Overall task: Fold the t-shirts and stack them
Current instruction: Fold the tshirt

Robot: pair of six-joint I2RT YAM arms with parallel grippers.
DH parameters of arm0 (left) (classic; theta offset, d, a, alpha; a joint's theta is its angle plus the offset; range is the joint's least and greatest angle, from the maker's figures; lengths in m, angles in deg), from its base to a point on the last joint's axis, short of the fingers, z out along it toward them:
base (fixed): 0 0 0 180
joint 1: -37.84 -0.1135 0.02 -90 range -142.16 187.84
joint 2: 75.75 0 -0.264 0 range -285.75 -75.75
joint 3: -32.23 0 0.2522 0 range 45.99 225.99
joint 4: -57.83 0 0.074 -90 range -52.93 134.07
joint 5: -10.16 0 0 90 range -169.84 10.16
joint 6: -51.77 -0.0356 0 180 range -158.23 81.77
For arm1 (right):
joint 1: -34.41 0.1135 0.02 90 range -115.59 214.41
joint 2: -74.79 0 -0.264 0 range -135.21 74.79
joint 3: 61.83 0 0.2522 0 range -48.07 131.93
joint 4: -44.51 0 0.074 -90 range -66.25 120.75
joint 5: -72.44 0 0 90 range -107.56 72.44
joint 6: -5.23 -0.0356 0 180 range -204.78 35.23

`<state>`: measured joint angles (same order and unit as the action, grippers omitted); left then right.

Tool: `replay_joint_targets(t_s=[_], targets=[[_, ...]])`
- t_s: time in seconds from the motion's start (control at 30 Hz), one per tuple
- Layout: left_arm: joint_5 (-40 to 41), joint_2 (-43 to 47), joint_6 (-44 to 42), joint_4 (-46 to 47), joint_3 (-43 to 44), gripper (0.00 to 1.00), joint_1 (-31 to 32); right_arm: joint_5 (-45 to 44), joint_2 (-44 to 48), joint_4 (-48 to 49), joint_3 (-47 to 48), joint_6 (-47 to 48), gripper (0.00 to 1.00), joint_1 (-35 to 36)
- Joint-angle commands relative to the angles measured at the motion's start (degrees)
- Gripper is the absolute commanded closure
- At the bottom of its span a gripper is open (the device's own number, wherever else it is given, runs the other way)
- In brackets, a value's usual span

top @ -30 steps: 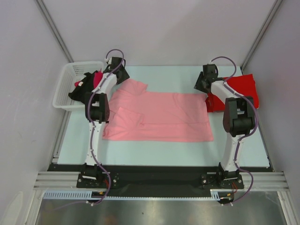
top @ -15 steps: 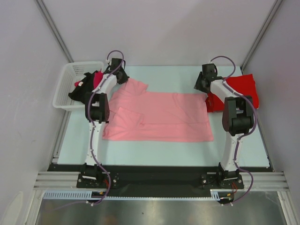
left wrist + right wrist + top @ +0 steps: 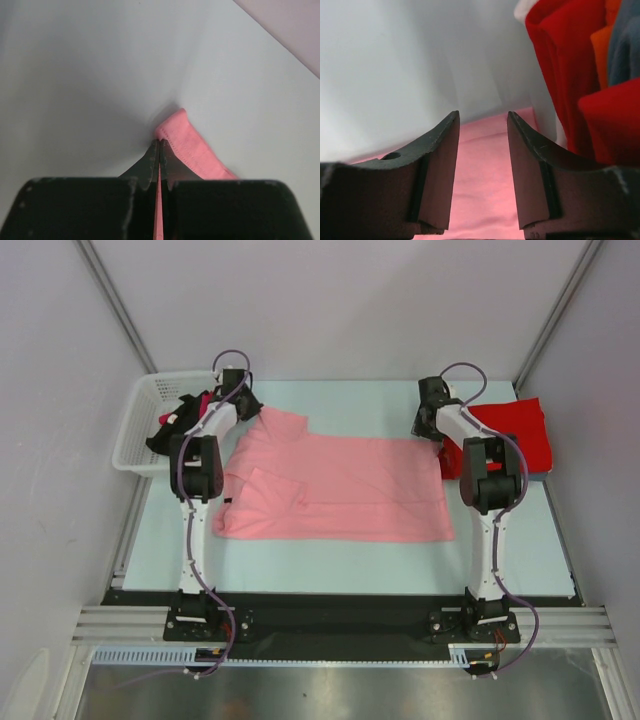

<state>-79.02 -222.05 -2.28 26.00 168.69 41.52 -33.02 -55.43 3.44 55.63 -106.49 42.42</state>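
Both arms have shifted slightly left: the left gripper (image 3: 159,150) is closed on the far-left corner of the pink shirt (image 3: 340,490), the right gripper (image 3: 482,122) stands open over its far-right corner, and it lies flat on the table (image 3: 370,400), long axis running left-right between them.

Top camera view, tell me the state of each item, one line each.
Salmon pink cloth t-shirt: spread flat, far-left corner pinched.
Bright red cloth t-shirts: folded, piled far right.
White plastic lattice basket: holding crumpled clothes.
Left pincer: shut on the pink t-shirt's corner.
Right pincer: open, over the pink t-shirt.
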Motion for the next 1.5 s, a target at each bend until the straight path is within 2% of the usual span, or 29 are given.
replay_joint_targets(t_s=[0.0,0.13,0.53,0.8,0.83,0.87,0.93,0.97,1.03,1.07,1.47], targets=[[1.2,2.4,0.2,0.0,-1.9,1.00,-0.9,-4.7,0.0,-2.4,1.9,1.1,0.52,0.3],[2.2,2.9,0.8,0.6,-2.5,1.00,-0.9,-11.1,0.0,-3.6,1.8,1.9,0.49,1.1],[2.6,5.9,1.1,2.4,-5.2,1.00,-1.5,-10.6,-1.4,-3.5,1.2,1.9,0.50,1.2],[4.2,7.7,-1.8,2.7,-5.4,1.00,-0.3,-7.0,-5.0,-5.2,6.4,1.5,0.62,1.6],[4.3,7.9,-1.8,2.7,-5.5,1.00,-0.3,-6.9,-5.3,-5.4,6.9,1.5,0.66,1.7],[4.5,8.5,-2.2,2.7,-5.8,1.00,-0.2,-6.9,-5.4,-5.5,7.1,1.4,0.77,1.7],[5.4,9.3,-2.5,2.7,-6.6,1.00,0.3,-7.3,-4.9,-5.6,7.3,1.5,0.84,2.0],[5.9,10.0,-3.2,2.8,-6.8,1.00,0.5,-7.4,-4.6,-5.6,7.2,1.6,0.91,2.1],[7.0,10.8,-4.0,2.8,-7.1,1.00,1.1,-7.9,-3.9,-5.5,6.9,1.3,0.95,2.4],[7.2,11.2,-4.5,2.8,-7.3,1.00,1.2,-8.2,-3.2,-5.3,6.6,1.5,1.00,2.5],[7.4,19.3,-5.5,6.4,-14.4,1.00,1.9,-8.4,4.3,-5.1,1.3,1.3,1.00,3.4]])
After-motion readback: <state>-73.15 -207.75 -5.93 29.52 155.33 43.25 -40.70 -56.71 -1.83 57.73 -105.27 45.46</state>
